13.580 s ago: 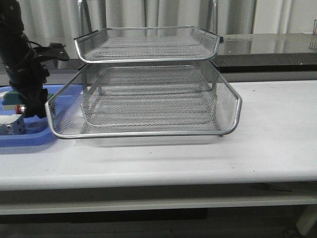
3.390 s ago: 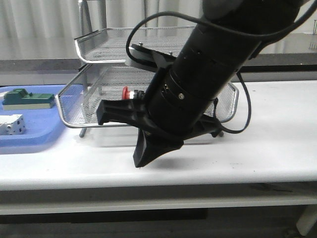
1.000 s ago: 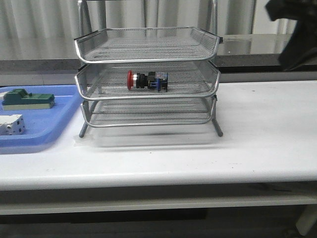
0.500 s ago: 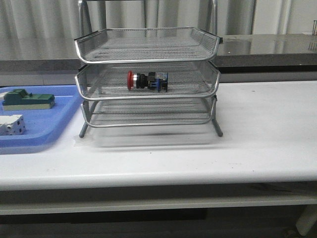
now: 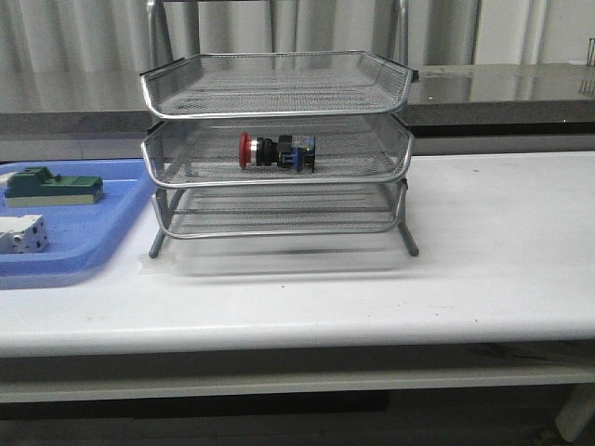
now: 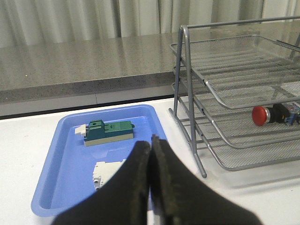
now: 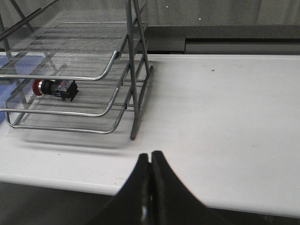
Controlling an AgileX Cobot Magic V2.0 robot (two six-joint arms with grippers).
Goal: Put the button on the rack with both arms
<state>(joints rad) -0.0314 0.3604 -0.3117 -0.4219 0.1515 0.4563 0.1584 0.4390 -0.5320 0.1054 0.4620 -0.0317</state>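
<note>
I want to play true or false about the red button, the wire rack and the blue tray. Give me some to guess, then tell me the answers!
1. The button lies on the middle shelf of the rack. True.
2. The button stands upright on its red head. False: it lies on its side.
3. The left gripper holds the button. False: its fingers are closed on nothing.
4. A green block sits in the blue tray. True.
5. The right gripper is closed and empty. True.
6. The top shelf holds a white box. False: the top shelf has nothing on it.
</note>
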